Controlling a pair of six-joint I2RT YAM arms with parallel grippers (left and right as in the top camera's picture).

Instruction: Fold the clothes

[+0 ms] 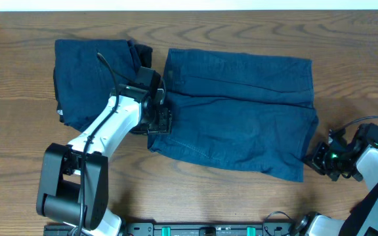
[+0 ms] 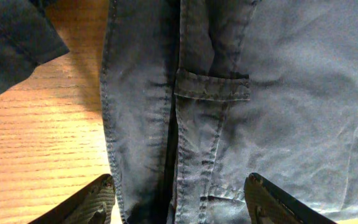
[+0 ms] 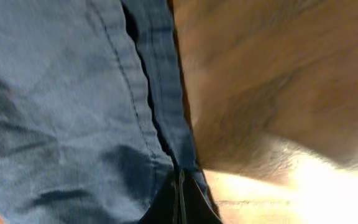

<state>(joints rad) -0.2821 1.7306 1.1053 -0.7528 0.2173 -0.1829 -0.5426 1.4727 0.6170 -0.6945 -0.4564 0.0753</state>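
Note:
The clothes are two dark navy pieces. One garment point(image 1: 241, 111) lies spread flat mid-table, and a folded bundle point(image 1: 90, 78) lies to its left. My left gripper point(image 1: 161, 121) hovers open over the spread garment's left edge. In the left wrist view its fingers point(image 2: 98, 202) straddle the seamed waistband point(image 2: 191, 124) without touching it, and the bundle's corner point(image 2: 11, 43) shows top left. My right gripper point(image 1: 314, 158) is shut at the garment's lower right corner. In the right wrist view its tips point(image 3: 180, 199) meet at the hem point(image 3: 160, 93). I cannot tell if cloth is pinched.
The wooden table point(image 1: 241, 26) shows bare wood behind the clothes and at the far right point(image 3: 278, 74). My left arm's black base point(image 1: 71, 190) stands at the front left, and a black rail point(image 1: 209, 229) runs along the front edge.

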